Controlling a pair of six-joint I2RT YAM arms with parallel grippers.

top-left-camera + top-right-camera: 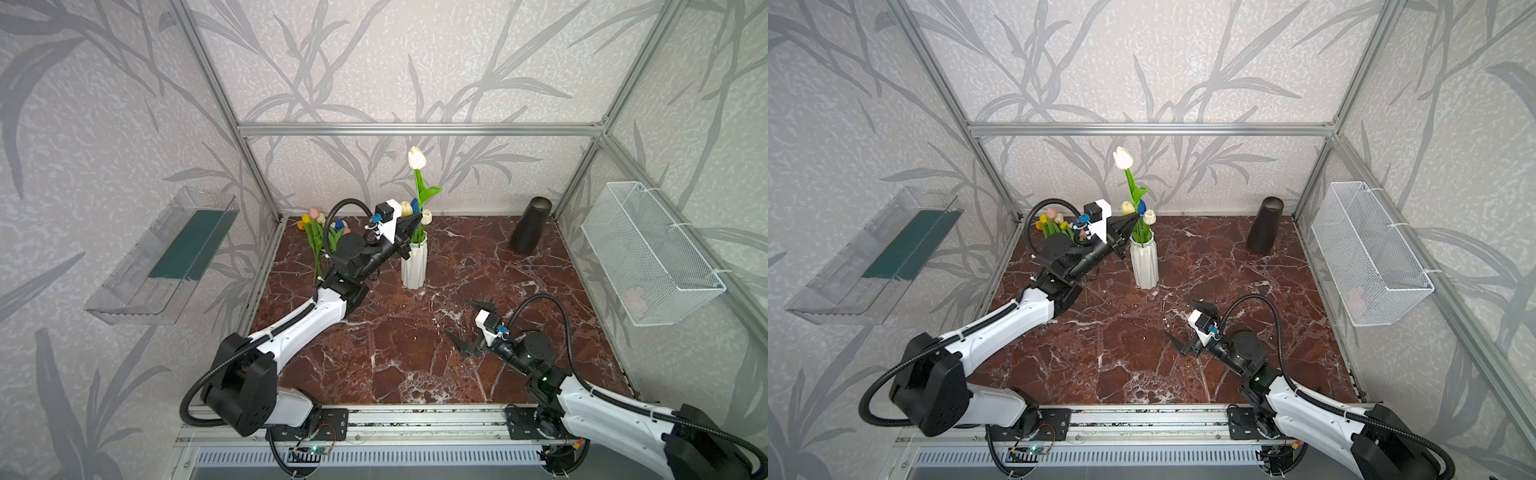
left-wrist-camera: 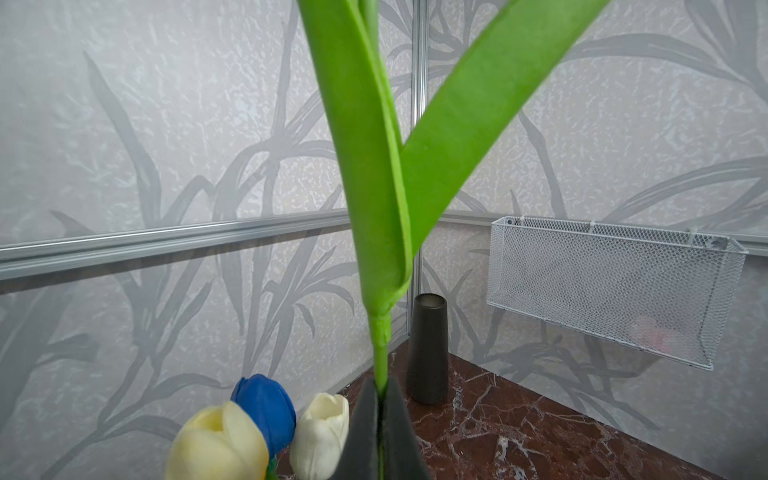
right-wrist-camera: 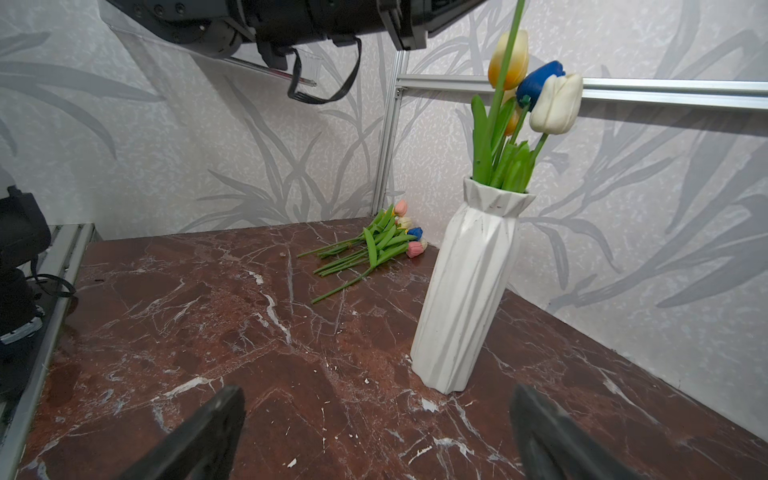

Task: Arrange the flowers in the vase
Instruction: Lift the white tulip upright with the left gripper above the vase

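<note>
Pinches white tulip [image 1: 417, 158] low on its stem, below the leaves, in clenched left gripper [image 2: 380, 399], stem end entering white ribbed vase [image 3: 465, 291] beside four tulips [image 2: 266, 407]. Holds right gripper [image 3: 376, 432] spread, empty, over table [image 1: 415, 353]. Shows spare tulips [image 3: 374, 245] heaped back-left. Likely light, bendy, top-heavy: grasp bare stem.

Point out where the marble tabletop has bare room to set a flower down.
Bare: between the white vase and the black vase; the front middle beside the open right gripper. Crowded: the back left corner with the loose tulips; the white vase's mouth, where the left gripper holds a tulip.
</note>
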